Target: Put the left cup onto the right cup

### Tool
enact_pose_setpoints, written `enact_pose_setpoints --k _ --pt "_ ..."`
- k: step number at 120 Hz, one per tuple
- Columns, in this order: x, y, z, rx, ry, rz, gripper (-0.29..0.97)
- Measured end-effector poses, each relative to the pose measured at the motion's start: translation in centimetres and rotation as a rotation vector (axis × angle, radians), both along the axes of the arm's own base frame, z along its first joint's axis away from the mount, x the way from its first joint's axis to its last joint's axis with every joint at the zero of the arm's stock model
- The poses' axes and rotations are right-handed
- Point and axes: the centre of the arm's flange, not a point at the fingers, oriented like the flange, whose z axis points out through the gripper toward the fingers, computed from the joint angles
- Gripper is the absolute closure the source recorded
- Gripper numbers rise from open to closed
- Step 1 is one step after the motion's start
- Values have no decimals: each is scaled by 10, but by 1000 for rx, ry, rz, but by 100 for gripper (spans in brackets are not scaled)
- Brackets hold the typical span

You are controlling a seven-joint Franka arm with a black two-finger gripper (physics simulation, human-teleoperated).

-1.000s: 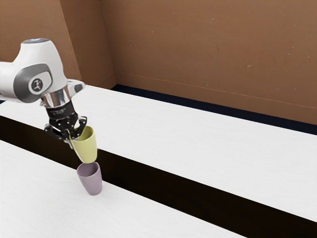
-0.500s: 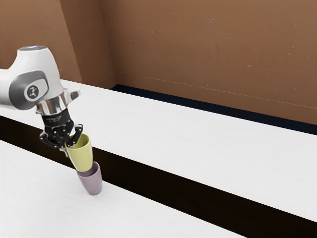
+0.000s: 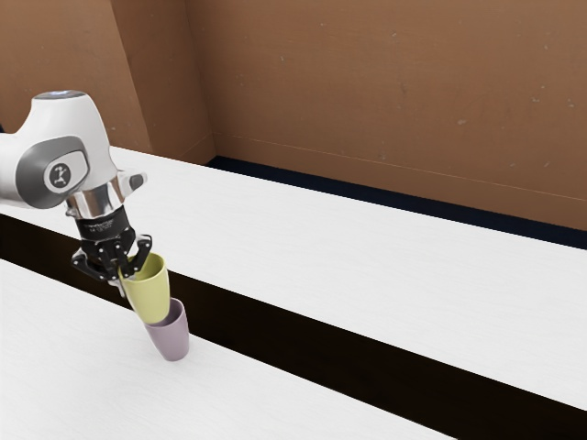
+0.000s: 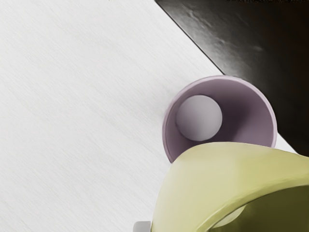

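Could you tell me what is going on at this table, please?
The gripper is shut on the rim of a yellow-green cup, holding it tilted with its base at the mouth of a purple cup, which stands on the white table beside a dark gap. Nothing is released yet.

A smooth yellow-green cup [image 3: 149, 287], a pale purple cup [image 3: 169, 335], a white surface [image 3: 367, 257] with a black stripe [image 3: 321, 346], brown walls [image 3: 385, 82].
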Motion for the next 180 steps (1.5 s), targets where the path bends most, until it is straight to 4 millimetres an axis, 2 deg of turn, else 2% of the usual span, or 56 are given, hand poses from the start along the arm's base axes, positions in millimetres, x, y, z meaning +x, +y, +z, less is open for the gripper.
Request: enact_pose_setpoints --k 47,78,180 --pt "14 5 -11 2 -7 16 78" --pt "20 20 -23 -5 -8 45 78" --pt "29 22 -38 -7 -31 42 78"
